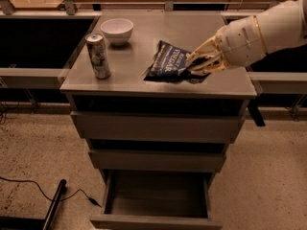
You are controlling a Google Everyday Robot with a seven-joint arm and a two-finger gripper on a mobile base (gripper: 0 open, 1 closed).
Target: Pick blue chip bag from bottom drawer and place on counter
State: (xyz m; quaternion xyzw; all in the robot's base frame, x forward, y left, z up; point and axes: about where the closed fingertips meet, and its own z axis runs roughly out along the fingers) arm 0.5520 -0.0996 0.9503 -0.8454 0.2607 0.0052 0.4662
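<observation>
The blue chip bag (167,61), dark blue foil with white lettering, hangs tilted just above the counter (139,78), over its right-front part. My gripper (195,63) comes in from the right and is shut on the bag's right end. The bottom drawer (156,198) stands pulled open below, its tray showing nothing inside.
A tall silver patterned can (98,55) stands on the counter's left front. A white bowl (117,30) sits behind it at the back left. Two closed grey drawers (156,126) lie under the counter. A black cable (29,188) and pole lie on the floor at left.
</observation>
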